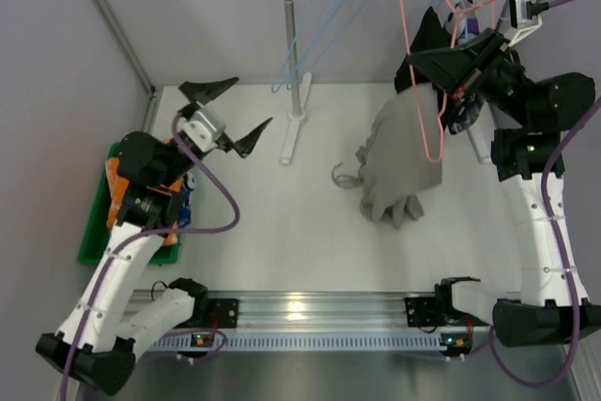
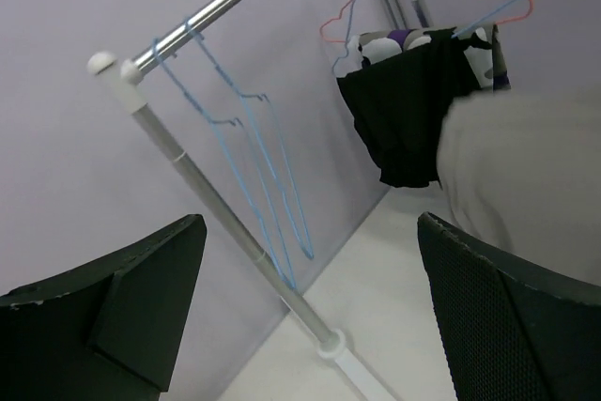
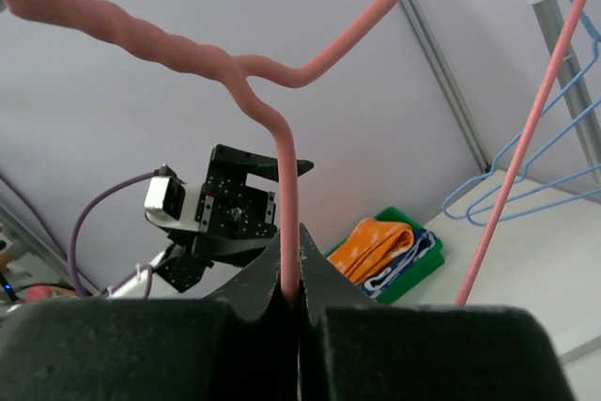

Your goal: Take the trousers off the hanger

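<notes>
Loosely hanging grey trousers (image 1: 399,159), hems crumpled

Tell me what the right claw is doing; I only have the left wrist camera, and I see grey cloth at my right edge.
Observer: The right claw is shut on the thin pink wire hanger, just below its twisted neck.
Operator: Where does the grey cloth end?
Observer: The grey cloth trousers hang below that claw, and their lower end is bunched on the white table.
Operator: Anything already taken off?
Observer: Orange cloth trousers lie in a green plastic bin beside the left arm.
</notes>
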